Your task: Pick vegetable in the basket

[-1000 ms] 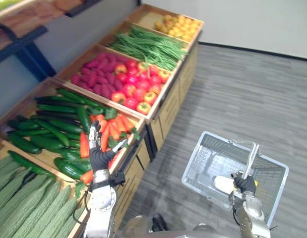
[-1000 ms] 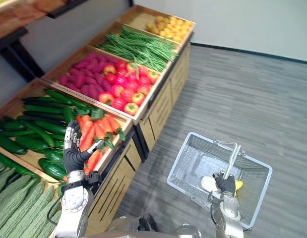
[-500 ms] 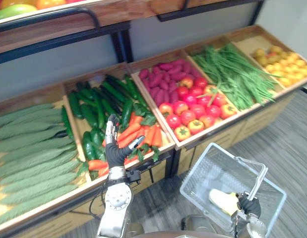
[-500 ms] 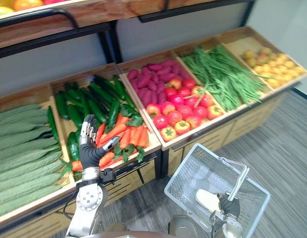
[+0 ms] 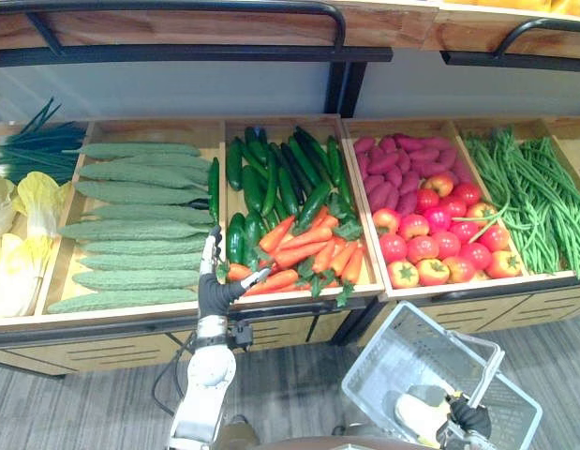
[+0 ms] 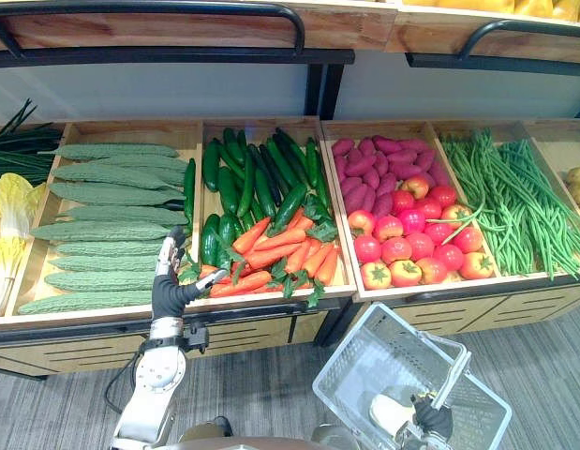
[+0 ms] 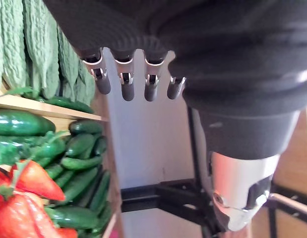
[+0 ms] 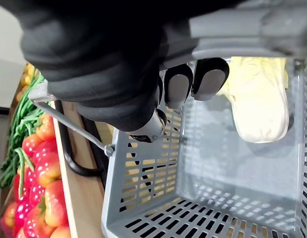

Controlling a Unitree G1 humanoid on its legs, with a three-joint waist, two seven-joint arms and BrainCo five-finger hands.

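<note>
Facing a long wooden bench of produce bins. Holding left hand upright at the front rim of the middle bin, fingers straight and slightly spread, thumb apart, gripping nothing. Logging carrots heaped at the front of that bin, just beside the hand on its right; cannot tell whether the thumb touches the nearest one. Logging dark cucumbers behind the carrots in the same bin, bumpy pale-green gourds in the bin to the left, leafy pale cabbages and green onions further left. To the right: purple tubers at the back and red tomatoes at the front of one bin, then green beans. Carrying a grey slatted basket low at the right, in front of the bench, well apart from the left hand. Gripping its handle with right hand, fingers curled round the bar. Noting one pale yellow-white vegetable already lying inside the basket, just beside the right hand.
</note>
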